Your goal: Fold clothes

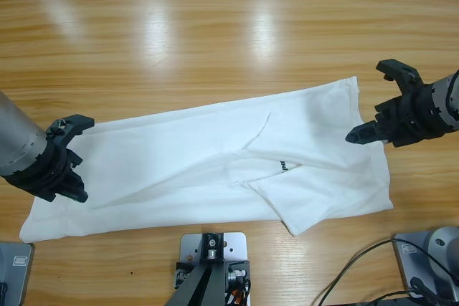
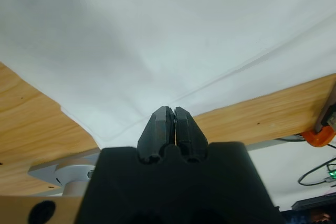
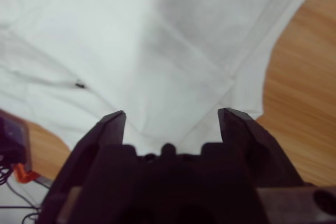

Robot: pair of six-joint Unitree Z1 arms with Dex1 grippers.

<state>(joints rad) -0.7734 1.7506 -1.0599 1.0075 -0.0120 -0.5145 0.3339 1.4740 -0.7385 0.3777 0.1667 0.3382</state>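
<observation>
T-shirt [image 1: 215,155], dark chest lettering, unreadable

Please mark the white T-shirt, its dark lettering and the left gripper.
white T-shirt [image 1: 179,155], high view, middle of the cloth.
dark lettering [image 1: 285,168], high view, the small print.
left gripper [image 2: 170,121], left wrist view, between the closed tips.

chest lettering [image 1: 284,168] partly folded under — perhaps unreadable

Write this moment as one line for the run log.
T-shirt: partly folded, flat on table | left pincer: shut at shirt edge | right pincer: open over shirt
</observation>
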